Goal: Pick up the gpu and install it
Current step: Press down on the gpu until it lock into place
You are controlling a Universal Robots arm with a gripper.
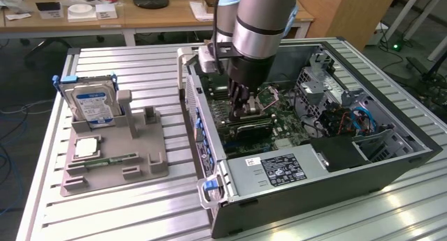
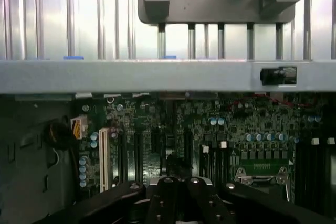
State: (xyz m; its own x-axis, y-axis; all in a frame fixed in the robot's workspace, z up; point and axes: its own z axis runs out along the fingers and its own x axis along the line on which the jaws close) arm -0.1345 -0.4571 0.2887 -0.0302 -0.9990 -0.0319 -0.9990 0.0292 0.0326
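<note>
While the gripper (image 1: 241, 114) reaches into the open computer case (image 1: 391, 170), its jaws stand fully closed above the gpu (image 1: 248, 128) seated on the motherboard (image 1: 290, 123).

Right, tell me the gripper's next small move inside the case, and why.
Probably a slight press straight down. The gripper is shut right at the upper edge of the gpu, which stands on the motherboard; whether the card is fully seated cannot be told.

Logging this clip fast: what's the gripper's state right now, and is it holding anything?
Gripper: shut, down inside the open computer case on the gpu seated over the motherboard.
</note>
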